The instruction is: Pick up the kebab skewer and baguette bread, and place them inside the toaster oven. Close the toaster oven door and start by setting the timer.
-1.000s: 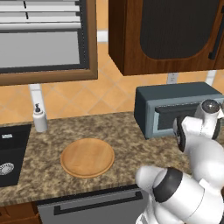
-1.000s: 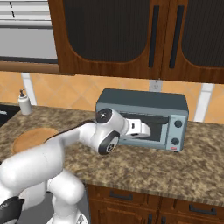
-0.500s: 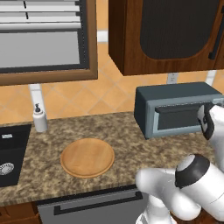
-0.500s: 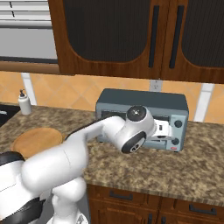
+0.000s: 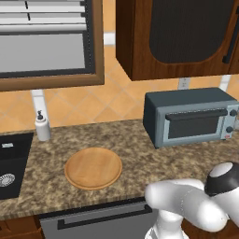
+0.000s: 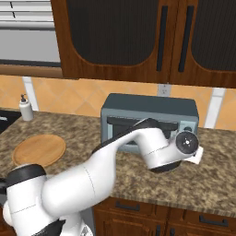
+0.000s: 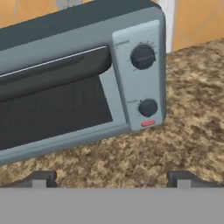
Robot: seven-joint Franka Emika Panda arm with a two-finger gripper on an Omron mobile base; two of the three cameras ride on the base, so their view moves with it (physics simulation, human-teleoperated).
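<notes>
1. Since a second ago the arm has swung rightward across the front of the toaster oven (image 5: 190, 116): in the left base view its forearm and hand no longer cover the oven's right end, and only the elbow and a dark joint sit at about 5 o'clock of the frame.
2. Now unblocked in that view, the toaster oven is a boxy slate grey-blue unit standing on the speckled granite counter (image 5: 140, 154), at about 2 o'clock from the round wooden plate (image 5: 93, 168) and well apart from it.
3. Its toaster oven door (image 7: 57, 105) is shut, upright against the body, with a dark glass window inside a grey-blue frame and a horizontal bar handle (image 7: 54, 70) along the top edge.
4. At 3 o'clock of the door is a light control panel with an upper dial (image 7: 143, 57), a lower dial (image 7: 148, 107) and a small red mark (image 7: 148, 124) beneath them.
5. Through the dark glass the inside of the oven cannot be made out.
6. In the hand view, the gripper (image 7: 112, 178) has its two dark fingertips (image 7: 41, 178) spread wide, one near the 7 o'clock corner and one near the 5 o'clock corner, with only bare counter between them.
7. The jaws grasp nothing and touch nothing; the oven's front sits beyond them, toward 12 o'clock, apart from the tips.
8. In the right base view the hand hangs just in front of the oven's right end, by the control panel.
9. A soap bottle (image 5: 42, 127) stands at the back of the counter at 9 o'clock, beside a dark sink (image 5: 11, 163).
</notes>
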